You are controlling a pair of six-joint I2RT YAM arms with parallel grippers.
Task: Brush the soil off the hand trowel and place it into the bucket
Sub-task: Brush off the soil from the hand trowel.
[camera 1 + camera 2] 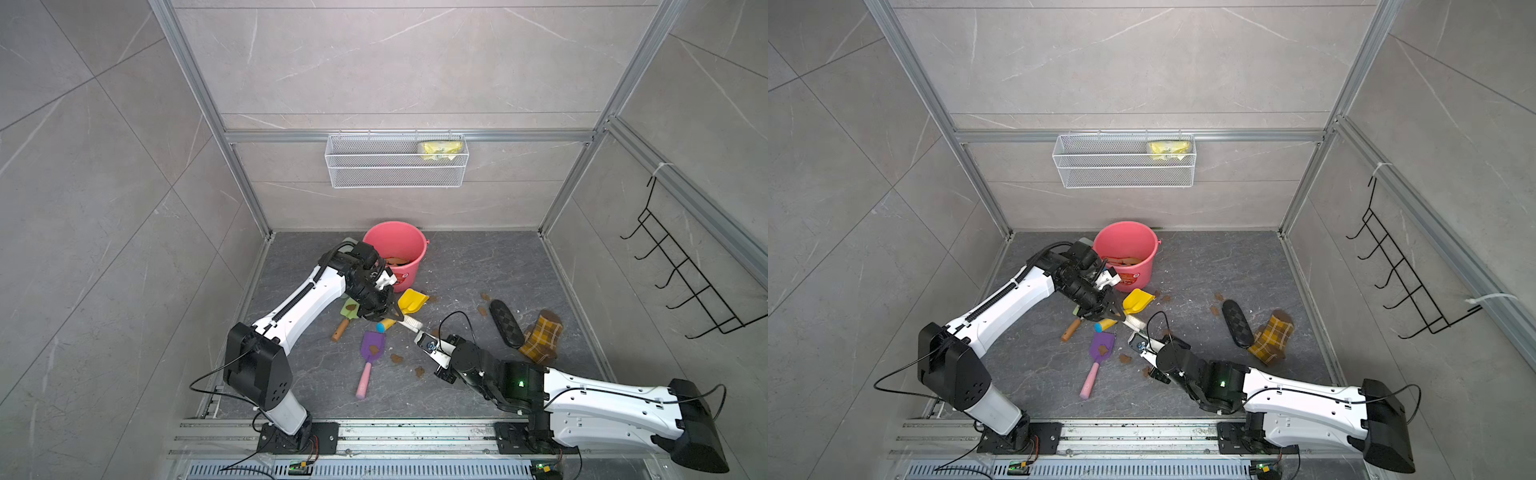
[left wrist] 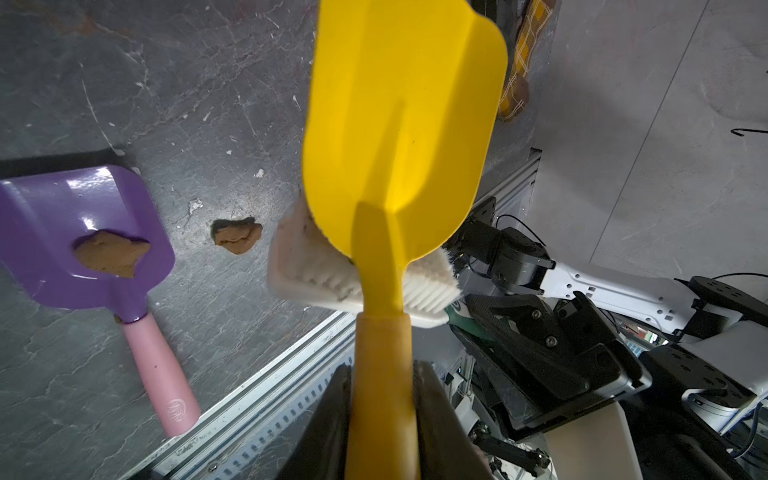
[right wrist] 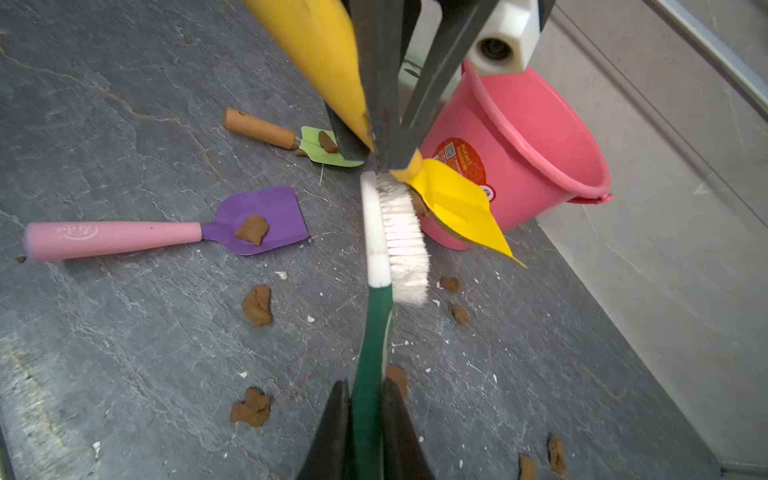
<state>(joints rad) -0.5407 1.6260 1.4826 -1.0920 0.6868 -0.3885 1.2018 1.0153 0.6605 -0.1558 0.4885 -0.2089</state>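
My left gripper is shut on the orange-yellow handle of the yellow hand trowel, holding it off the floor in front of the coral-pink bucket. My right gripper is shut on the green handle of a white-bristled brush. The bristles press against the trowel's blade near its neck, where a brown lump of soil sticks. More soil lumps lie on the dark floor. In both top views the two grippers meet just in front of the bucket.
A purple trowel with a pink handle and a green trowel with a wooden handle lie on the floor, each carrying a soil lump. At the right lie a dark sole and a yellow plaid boot. A wire basket hangs on the back wall.
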